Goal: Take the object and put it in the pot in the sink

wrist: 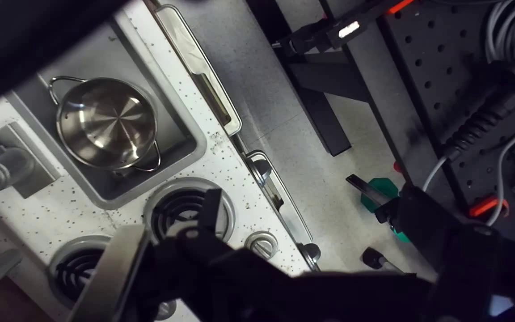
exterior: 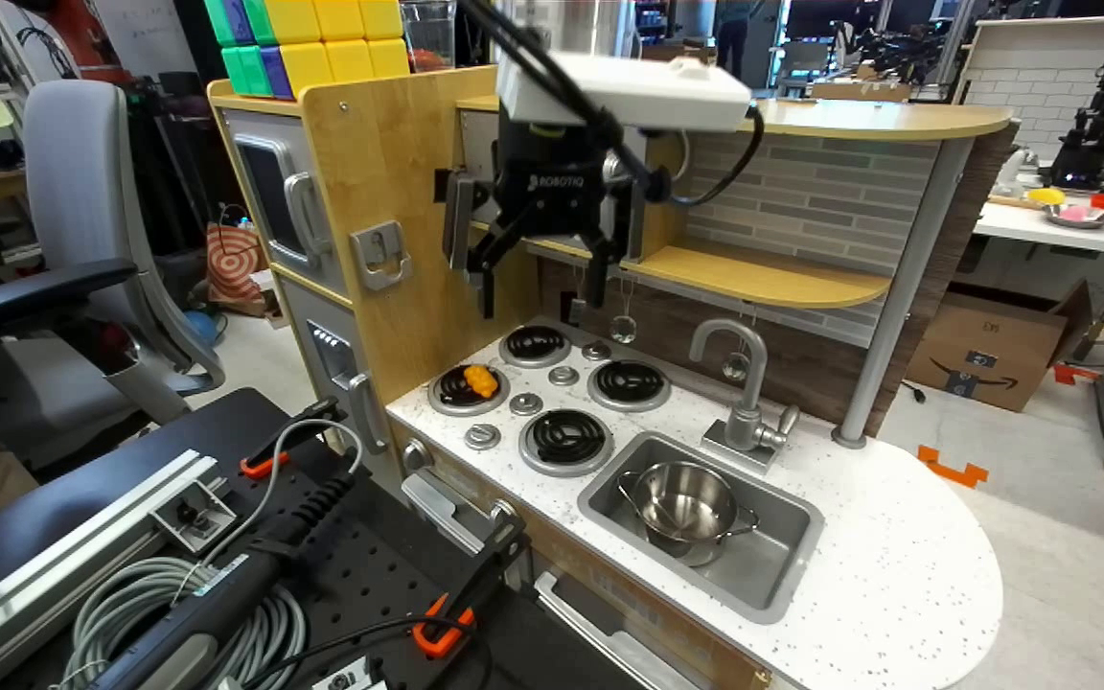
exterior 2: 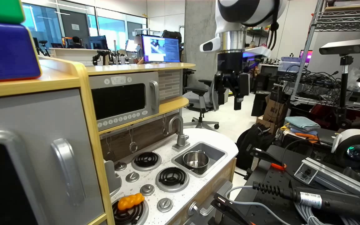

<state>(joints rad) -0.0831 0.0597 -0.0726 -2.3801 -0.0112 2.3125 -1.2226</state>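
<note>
A lumpy orange object (exterior: 481,381) lies on the front left black burner; it also shows in an exterior view (exterior 2: 131,201). It is out of view in the wrist view. The shiny silver pot (exterior: 684,503) with two wire handles stands upright and looks empty inside the grey metal sink (exterior: 806,565). The pot (exterior 2: 196,161) and sink (exterior 2: 222,156) also show in an exterior view, and the pot (wrist: 105,123) in the wrist view. My gripper (exterior: 541,292) is open and empty, high above the countertop, apart from everything. Its spread fingers show in the wrist view (wrist: 284,190).
The grey curved faucet (exterior: 748,364) rises behind the sink. A wooden shelf (exterior: 772,273) and a tall wooden cabinet side (exterior: 389,144) border the stove. Several knobs (exterior: 482,436) stand among the burners (exterior: 566,439). A black table (exterior: 370,585) with cables stands in front.
</note>
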